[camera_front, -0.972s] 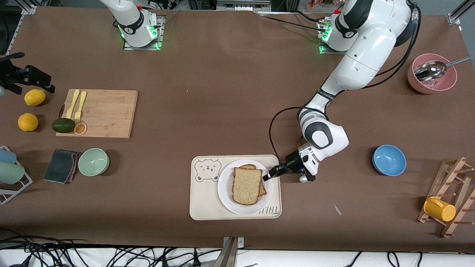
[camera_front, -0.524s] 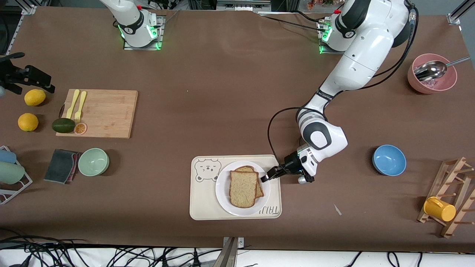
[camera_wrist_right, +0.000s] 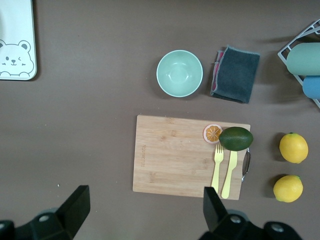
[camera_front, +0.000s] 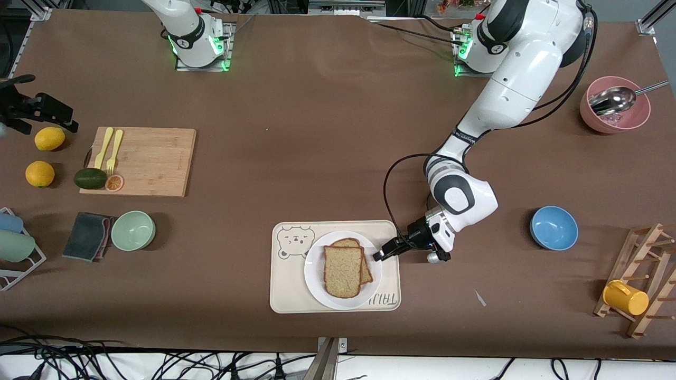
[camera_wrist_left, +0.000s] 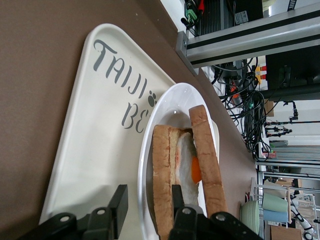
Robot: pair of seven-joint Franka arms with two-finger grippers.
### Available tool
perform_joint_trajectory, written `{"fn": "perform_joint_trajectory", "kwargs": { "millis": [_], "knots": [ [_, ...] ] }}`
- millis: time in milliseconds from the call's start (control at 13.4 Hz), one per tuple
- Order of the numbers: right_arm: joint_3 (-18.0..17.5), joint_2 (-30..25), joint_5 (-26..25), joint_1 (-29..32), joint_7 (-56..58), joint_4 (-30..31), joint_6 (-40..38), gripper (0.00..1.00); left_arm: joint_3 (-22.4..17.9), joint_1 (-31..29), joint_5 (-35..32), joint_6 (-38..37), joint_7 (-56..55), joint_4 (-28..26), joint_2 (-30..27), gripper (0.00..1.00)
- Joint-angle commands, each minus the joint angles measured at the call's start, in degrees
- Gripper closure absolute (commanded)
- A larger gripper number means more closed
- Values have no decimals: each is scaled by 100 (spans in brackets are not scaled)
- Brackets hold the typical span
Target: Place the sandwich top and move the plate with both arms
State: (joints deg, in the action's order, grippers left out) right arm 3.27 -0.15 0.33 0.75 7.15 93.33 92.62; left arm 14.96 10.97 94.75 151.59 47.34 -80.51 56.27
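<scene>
The white plate [camera_front: 317,287] lies on the cream bear-printed tray [camera_front: 288,287]. On it the sandwich top [camera_front: 343,272], a brown bread slice, rests on a second slice that peeks out beside it. My left gripper [camera_front: 379,256] is low at the plate's edge toward the left arm's end, open, with the rim between its fingers. In the left wrist view the gripper [camera_wrist_left: 148,200] straddles the plate [camera_wrist_left: 170,102]; the sandwich top [camera_wrist_left: 205,155] lies over a fried egg and the lower slice. My right gripper [camera_front: 50,112] waits open above the table's end; in its own view it [camera_wrist_right: 145,207] holds nothing.
A blue bowl [camera_front: 553,228], a pink bowl with a spoon [camera_front: 615,113] and a wooden rack with a yellow mug [camera_front: 626,297] stand toward the left arm's end. A cutting board [camera_front: 148,161], a green bowl [camera_front: 133,230], a cloth and lemons lie toward the right arm's end.
The plate with the sandwich has slid on the tray toward the right arm's end and slightly nearer the front camera. The left gripper stayed at its rim. The right arm has not moved.
</scene>
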Motion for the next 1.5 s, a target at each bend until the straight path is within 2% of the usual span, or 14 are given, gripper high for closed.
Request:
{"fn": "perform_joint_trajectory", "kwargs": {
  "millis": [0,374,598,673,823,972,1122,1421],
  "knots": [
    [24,-20,81,-5,-38,-8,-42,0,-11,-86,-246,-121,-173,-394,-353,55],
    [24,-20,81,-5,-38,-8,-42,0,-20,-174,-606,-121,-182,-1115,-959,55],
    [24,-20,81,-5,-38,-8,-42,0,-37,-210,-791,-121,-182,-1668,-1451,44],
    [24,-20,81,-5,-38,-8,-42,0,-46,-210,-861,-121,-182,-1888,-1644,37],
    [24,-20,81,-5,-38,-8,-42,0,-46,-297,-1107,-113,-190,-2414,-2091,0],
    [24,-20,81,-5,-38,-8,-42,0,-55,-402,-1335,-113,-182,-3029,-2654,0],
    [24,-20,81,-5,-38,-8,-42,0,-73,-569,-1896,-113,-190,-3540,-3146,0],
    [24,-29,81,-5,-38,-8,-42,0,-73,-956,-2855,-113,-199,-4314,-3859,0]
  ]
}}
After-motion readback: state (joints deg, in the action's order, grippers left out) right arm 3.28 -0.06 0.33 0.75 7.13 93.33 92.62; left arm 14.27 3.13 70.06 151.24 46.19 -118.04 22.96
